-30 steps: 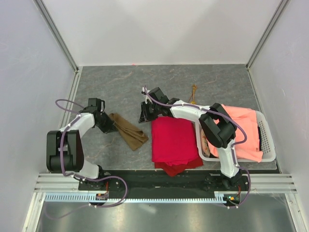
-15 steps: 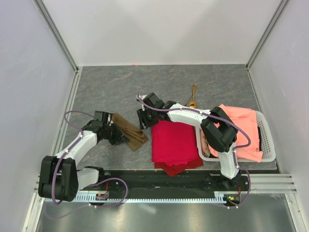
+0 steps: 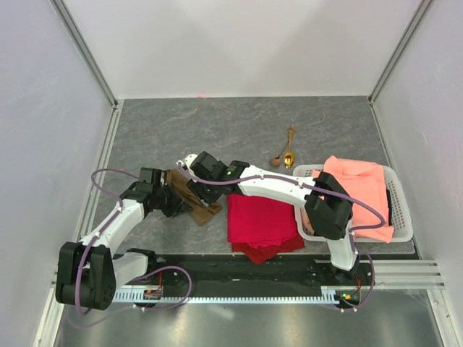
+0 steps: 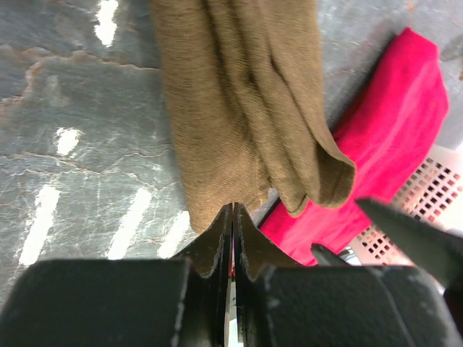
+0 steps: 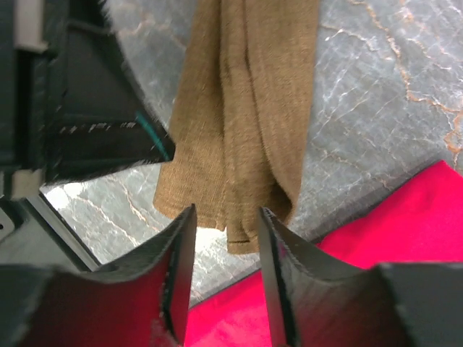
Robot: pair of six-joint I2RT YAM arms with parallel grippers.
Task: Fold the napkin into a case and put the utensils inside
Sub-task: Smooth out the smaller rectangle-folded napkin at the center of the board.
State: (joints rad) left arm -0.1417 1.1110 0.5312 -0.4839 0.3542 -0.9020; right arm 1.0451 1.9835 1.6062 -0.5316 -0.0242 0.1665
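Just at nine o'clock of the red cloth (image 3: 260, 213), on the grey table (image 3: 181, 130), the napkin (image 3: 194, 201) lies gathered into a narrow layered strip running from eleven o'clock down to five o'clock. The long fold looks made, but I judge that no pocket is closed yet. The left gripper (image 4: 232, 211) is clenched, and its wrist view shows the strip's five o'clock corner lying flat beneath the tips, so it appears to pinch nothing yet, probably about to pin the cloth for the other arm. The right gripper (image 5: 226, 213), its arm reaching across from three o'clock, hovers over the same end with jaws apart and nothing held, placed, I judge, to take the loose layers. The utensils (image 3: 286, 154) rest side by side at one o'clock of the red cloth, well apart from the napkin — sensibly left until a case exists
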